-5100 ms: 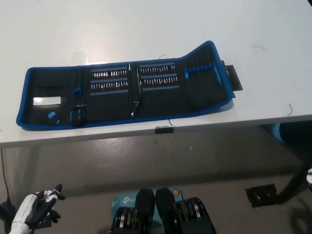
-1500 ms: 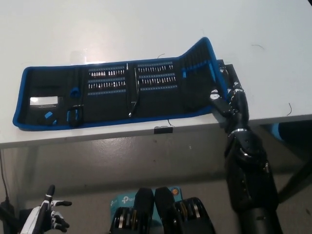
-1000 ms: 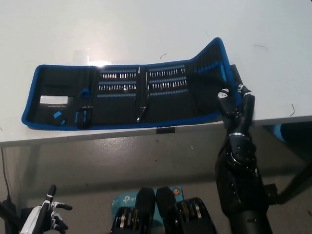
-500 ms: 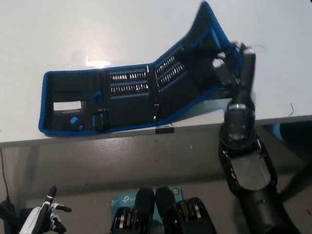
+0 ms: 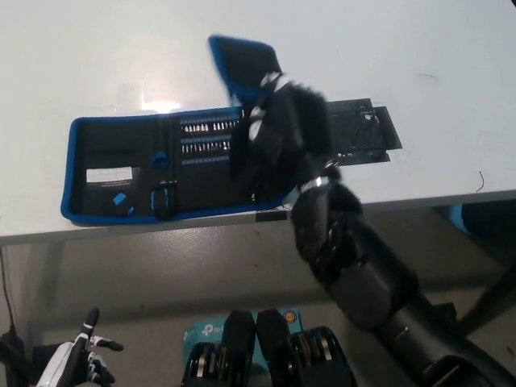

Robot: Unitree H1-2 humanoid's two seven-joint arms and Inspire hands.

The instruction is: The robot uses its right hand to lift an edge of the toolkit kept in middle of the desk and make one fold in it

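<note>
— While the flap is up like that, where does everything sit?

— The toolkit (image 5: 161,165) lies across the middle of the counter (image 5: 387,48), its left part flat and open with the rows of bits showing. The right hand (image 5: 282,133) is over the kit's right portion, carrying the raised flap (image 5: 242,64) leftward — the blue-edged end stands above the bits, tilted, not yet laid down.

— Is the hand actually gripping it?

— It looks wrapped around the fabric from behind, but the frame is blurred there, so I cannot tell how tightly the fingers close or whether the flap only rests against them. The left hand (image 5: 76,363) hangs low at the bottom left, well below the counter edge, fingers spread and holding nothing.

— What makes the fold come out clean?

— My guess: swing the flap over in one arc along the kit's length, not skewed, so blue border meets blue border. Lower it flat onto the bit rows before letting go — released high, the stiff cloth may spring back open. A dark mat (image 5: 367,133) to the right needs no attention.
</note>
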